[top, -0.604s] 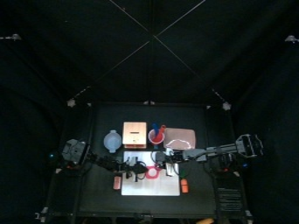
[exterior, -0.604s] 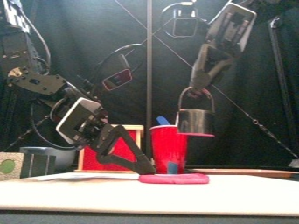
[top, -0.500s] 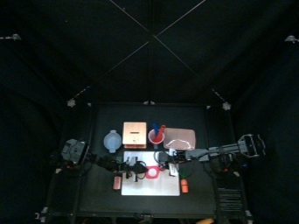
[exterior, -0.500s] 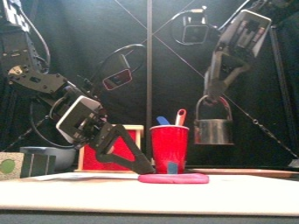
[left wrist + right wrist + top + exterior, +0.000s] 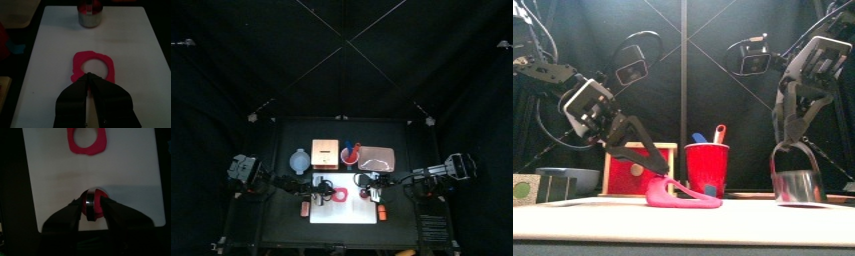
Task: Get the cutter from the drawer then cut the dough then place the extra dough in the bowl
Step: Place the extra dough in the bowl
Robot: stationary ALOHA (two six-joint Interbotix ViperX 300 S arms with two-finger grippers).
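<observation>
The red dough ring (image 5: 684, 197) lies on the white cutting board (image 5: 345, 208), its left edge raised off it. My left gripper (image 5: 657, 180) is shut on that edge; the left wrist view shows its jaws pinched on the ring's rim (image 5: 93, 67). The round metal cutter (image 5: 795, 186) stands upright on the board's right end, with a plug of red dough (image 5: 97, 210) inside it. My right gripper (image 5: 787, 150) hovers just over the cutter, open, its jaws on either side of the wire handle. In the right wrist view the cutter (image 5: 86, 207) sits between the spread jaws.
A red cup (image 5: 707, 170) with toy knives stands behind the board. The wooden box with its red drawer front (image 5: 627, 172) is at the back left, and the blue-grey bowl (image 5: 301, 158) lies left of it. A pink tray (image 5: 376, 156) sits at the back right.
The right arm has swung right and lowered the hanging cutter onto the board, then opened. The left gripper has lifted the dough ring's edge.
</observation>
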